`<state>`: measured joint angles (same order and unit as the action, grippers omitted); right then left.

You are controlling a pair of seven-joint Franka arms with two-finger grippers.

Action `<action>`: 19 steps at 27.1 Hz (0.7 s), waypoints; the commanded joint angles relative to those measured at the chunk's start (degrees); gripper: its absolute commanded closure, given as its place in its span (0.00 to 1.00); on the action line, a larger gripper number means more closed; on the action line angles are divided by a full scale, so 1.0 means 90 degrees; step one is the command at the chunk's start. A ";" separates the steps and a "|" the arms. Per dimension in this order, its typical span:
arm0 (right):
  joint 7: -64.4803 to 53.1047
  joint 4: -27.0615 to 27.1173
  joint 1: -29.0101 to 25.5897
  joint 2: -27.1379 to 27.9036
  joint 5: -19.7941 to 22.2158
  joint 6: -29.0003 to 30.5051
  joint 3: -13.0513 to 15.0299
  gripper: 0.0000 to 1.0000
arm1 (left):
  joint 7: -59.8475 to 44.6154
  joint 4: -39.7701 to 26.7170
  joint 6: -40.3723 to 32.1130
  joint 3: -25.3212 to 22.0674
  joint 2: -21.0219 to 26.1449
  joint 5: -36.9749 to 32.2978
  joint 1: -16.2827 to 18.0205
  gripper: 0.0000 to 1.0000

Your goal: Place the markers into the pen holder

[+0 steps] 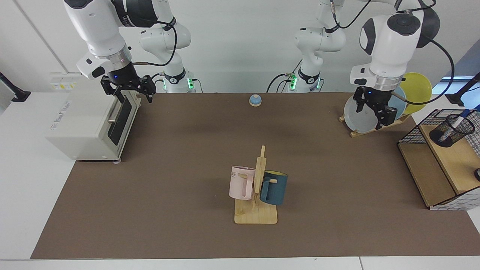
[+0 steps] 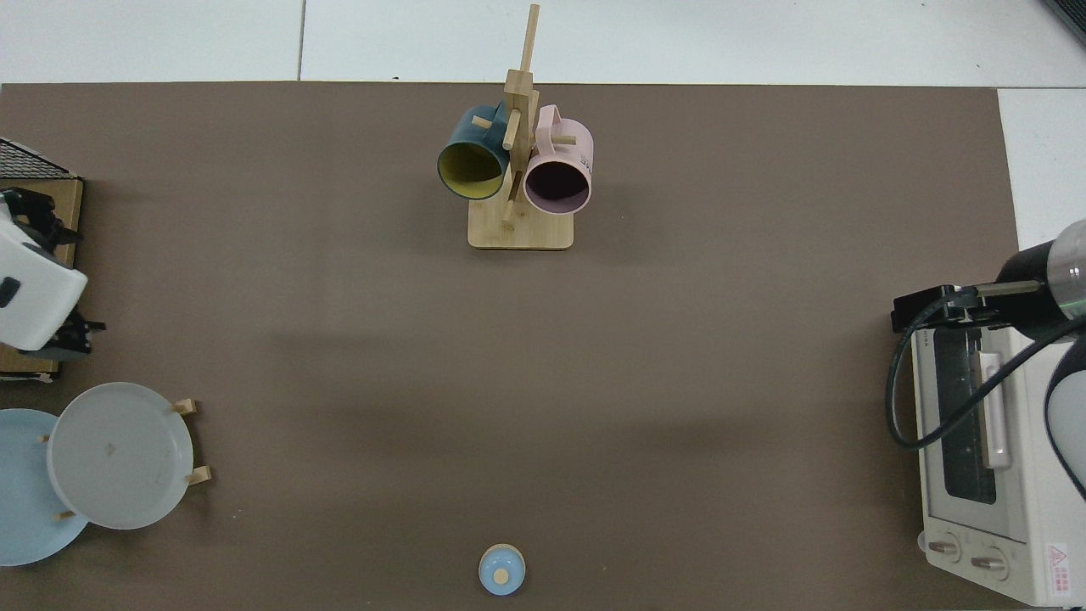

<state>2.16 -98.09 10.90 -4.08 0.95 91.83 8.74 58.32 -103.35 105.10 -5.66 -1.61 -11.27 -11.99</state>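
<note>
The black mesh pen holder (image 1: 447, 134) stands on the wooden shelf at the far right of the facing view. A marker (image 1: 456, 120) with a white barrel and blue cap leans inside it. My left gripper (image 1: 378, 115) hangs open and empty in front of the grey plate (image 1: 359, 117), well away from the holder. In the top view it shows at the left edge (image 2: 38, 284). My right gripper (image 1: 134, 97) waits open above the toaster oven's (image 1: 84, 125) front corner, also seen as the right gripper (image 2: 933, 310) in the top view. The pen holder is out of the top view.
A black wire-grid frame (image 1: 411, 132) with wooden shelves surrounds the holder. Grey, blue and yellow plates (image 1: 416, 90) stand in a wooden rack. A mug tree (image 1: 258, 176) with pink and dark blue mugs stands mid-table. A small blue bell (image 1: 255, 99) sits at the back.
</note>
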 commanded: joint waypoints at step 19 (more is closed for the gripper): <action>-0.0601 -0.0146 0.0244 -0.0114 0.0012 0.0178 0.0504 0.00 | -0.5436 -0.0216 -0.0057 0.0053 -0.0192 0.0608 0.0209 0.00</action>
<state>-0.77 -98.12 14.43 -4.08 1.01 92.22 13.67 12.97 -104.31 104.86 -5.51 -1.99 -6.86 -11.65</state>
